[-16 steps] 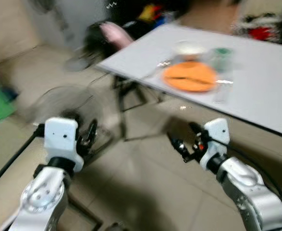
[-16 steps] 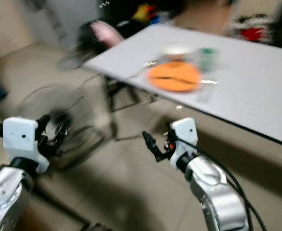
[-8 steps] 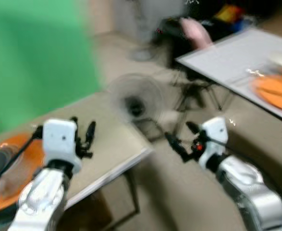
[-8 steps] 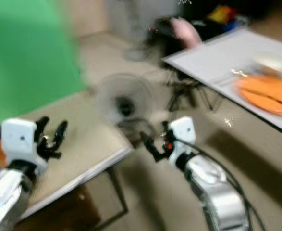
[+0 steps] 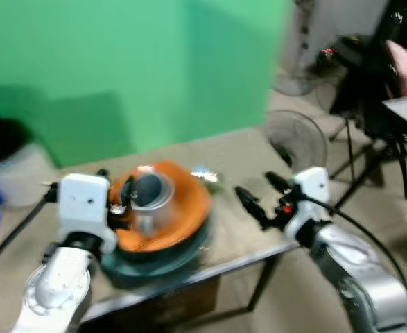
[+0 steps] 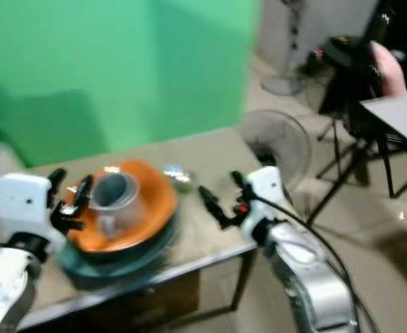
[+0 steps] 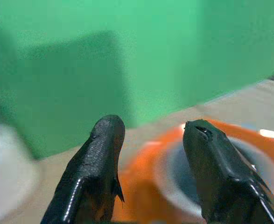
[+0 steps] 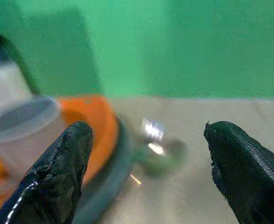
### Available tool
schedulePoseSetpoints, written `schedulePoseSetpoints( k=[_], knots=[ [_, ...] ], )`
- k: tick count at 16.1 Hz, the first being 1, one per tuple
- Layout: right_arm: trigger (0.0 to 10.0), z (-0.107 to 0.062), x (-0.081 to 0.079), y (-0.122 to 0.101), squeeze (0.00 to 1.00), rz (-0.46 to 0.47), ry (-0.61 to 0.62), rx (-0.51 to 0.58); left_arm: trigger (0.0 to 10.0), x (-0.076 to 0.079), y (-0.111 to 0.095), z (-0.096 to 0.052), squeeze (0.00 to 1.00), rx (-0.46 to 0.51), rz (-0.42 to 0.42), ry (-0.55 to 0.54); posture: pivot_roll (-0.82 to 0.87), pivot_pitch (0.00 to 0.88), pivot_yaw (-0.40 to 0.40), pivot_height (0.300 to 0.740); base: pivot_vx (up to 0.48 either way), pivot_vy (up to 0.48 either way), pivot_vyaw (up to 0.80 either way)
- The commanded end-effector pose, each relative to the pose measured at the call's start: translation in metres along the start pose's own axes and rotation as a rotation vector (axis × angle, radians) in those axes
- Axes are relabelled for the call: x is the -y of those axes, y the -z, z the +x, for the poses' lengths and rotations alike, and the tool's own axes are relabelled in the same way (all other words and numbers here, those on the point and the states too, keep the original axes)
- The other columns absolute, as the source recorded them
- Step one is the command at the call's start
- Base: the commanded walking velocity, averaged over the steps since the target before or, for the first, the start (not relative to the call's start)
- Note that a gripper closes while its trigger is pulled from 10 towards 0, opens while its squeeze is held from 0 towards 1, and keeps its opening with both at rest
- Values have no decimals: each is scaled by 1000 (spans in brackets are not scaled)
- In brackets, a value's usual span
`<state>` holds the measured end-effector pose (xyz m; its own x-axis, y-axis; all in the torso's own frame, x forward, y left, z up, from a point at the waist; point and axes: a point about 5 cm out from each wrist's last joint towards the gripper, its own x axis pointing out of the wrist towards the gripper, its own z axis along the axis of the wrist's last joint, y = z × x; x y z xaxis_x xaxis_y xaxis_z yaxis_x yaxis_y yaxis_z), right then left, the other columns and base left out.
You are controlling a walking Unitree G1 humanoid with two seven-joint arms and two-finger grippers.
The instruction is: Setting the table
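Right wrist view caught a shiny crumpled bit (image 8: 151, 135) beside the stacked plates; the orange plate (image 5: 179, 215) held a grey cup (image 5: 148, 193). Left gripper (image 5: 123, 198) and right gripper (image 5: 255, 194) hung spread, gripping nothing.

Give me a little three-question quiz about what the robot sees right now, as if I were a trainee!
1. True or false: the left pincer is clamped around the grey cup.
2. What does the grey cup stand on?
   A. the bare beige table
   B. the orange plate
   C. the floor
3. Fill in: the wall behind the table is ____.

Key
1. False. In the left wrist view its fingers are apart, with the cup beyond them.
2. B. The orange plate itself rests on a darker dish.
3. Green. The right pincer is open over the table, beside the stack.
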<state>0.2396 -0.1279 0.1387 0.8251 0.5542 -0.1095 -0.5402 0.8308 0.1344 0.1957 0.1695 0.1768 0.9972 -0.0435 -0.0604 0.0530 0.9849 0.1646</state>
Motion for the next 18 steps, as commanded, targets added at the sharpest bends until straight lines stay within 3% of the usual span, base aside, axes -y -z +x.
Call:
schedulePoseSetpoints(
  k=[1,7,9,10,11,12,13,14,18],
  knots=[
    [10000,-5,9,-3,0,-1,37,5,10000,4,-8,0,0,32,-1,16,-16,0,33,740,0,307,0],
    [10000,0,12,-13,0,10,144,32,10000,0,-10,-1,0,33,18,23,-16,0,22,740,0,101,0],
    [10000,8,16,-35,0,-29,133,48,10000,-5,-10,-4,0,20,21,56,-19,0,17,740,0,0,0],
    [10000,10,16,-41,94,-41,109,36,10000,-5,-10,-4,0,16,25,64,-21,0,13,740,0,0,0],
    [10000,11,14,-44,1000,-48,78,17,10000,-4,-10,-4,0,13,23,78,-23,0,12,740,0,0,0],
    [10000,12,12,-45,1000,-53,58,3,10000,-3,-10,-5,0,10,21,87,-23,0,12,740,0,0,0],
    [10000,15,0,-43,1000,-84,-55,-133,10000,3,-8,-6,0,-14,18,161,-31,0,13,740,0,0,0],
    [10000,16,-8,-41,1000,-108,-107,-201,10000,6,-7,-8,0,-25,16,202,-31,0,13,740,0,0,0],
    [10000,18,-17,-41,1000,-115,-159,-305,10000,13,-5,-17,0,-66,36,307,-27,0,-5,740,0,0,0]
  ],
)
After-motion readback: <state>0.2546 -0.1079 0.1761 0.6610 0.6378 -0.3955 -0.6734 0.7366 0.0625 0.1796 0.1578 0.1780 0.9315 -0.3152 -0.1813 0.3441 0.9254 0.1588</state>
